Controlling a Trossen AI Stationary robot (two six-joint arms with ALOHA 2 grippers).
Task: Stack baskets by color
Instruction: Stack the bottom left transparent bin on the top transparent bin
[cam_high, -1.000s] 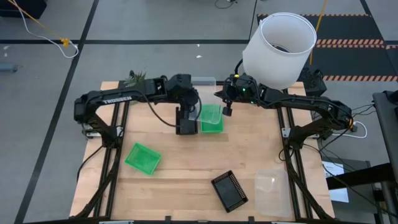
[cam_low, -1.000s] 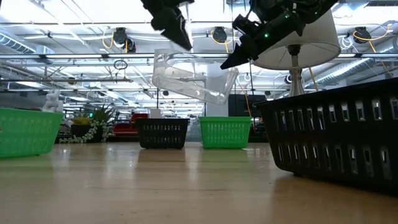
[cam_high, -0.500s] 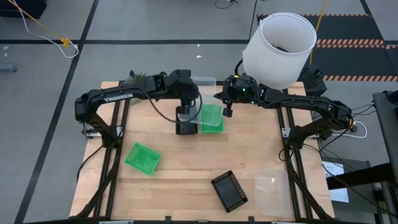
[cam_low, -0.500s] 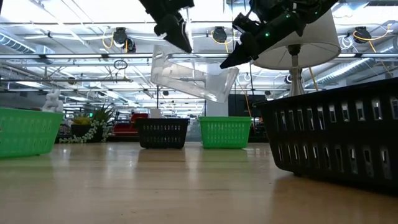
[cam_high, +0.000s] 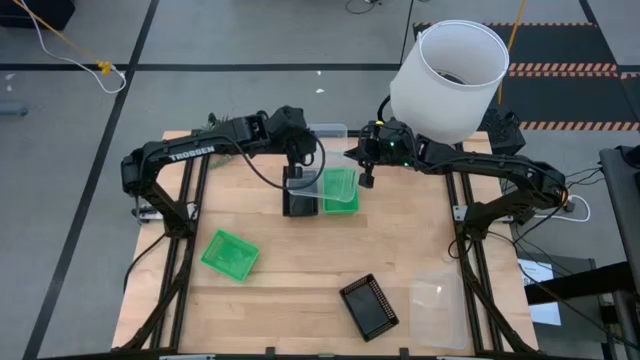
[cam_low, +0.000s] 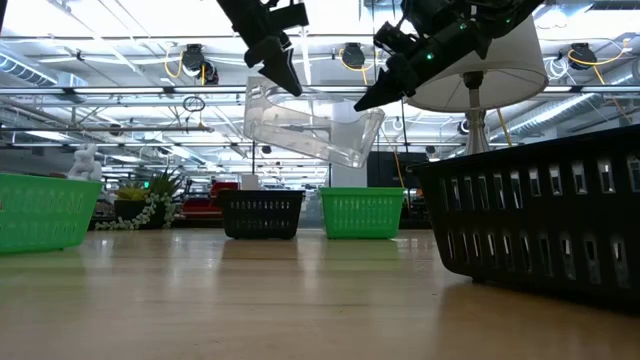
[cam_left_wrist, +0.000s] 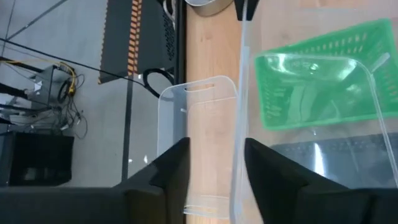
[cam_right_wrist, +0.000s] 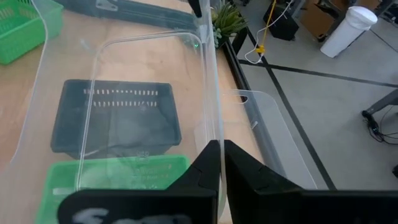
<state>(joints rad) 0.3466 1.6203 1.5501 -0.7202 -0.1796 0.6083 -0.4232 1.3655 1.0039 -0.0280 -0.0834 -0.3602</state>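
Observation:
A clear basket (cam_low: 310, 125) hangs tilted in the air over a green basket (cam_high: 342, 190) and a black basket (cam_high: 297, 203) that stand on the table's far middle. My right gripper (cam_right_wrist: 217, 163) is shut on one of its walls. My left gripper (cam_left_wrist: 217, 177) is open at the opposite side, one finger on each side of that wall's rim (cam_left_wrist: 238, 124). Another clear basket (cam_high: 326, 130) lies at the table's far edge. My right gripper pinches the clear basket's wall at its rim (cam_right_wrist: 213, 138), one finger inside the basket and one outside. It comes from the table's right, slanting down. The basket is lifted clear and tilted. My left gripper: I cannot tell whether a finger (cam_left_wrist: 264, 168) touches the wall.
On the near half lie a green basket (cam_high: 230, 253) at the left, a black basket (cam_high: 368, 305) in the middle and a clear basket (cam_high: 437, 300) at the right. A big white lampshade (cam_high: 450, 80) stands at the far right, a small plant (cam_high: 218, 125) at the far left.
My left gripper has moved toward the table's far edge, along the black basket, up to the held clear basket's wall. The clear basket stays lifted and tilted in my right gripper.

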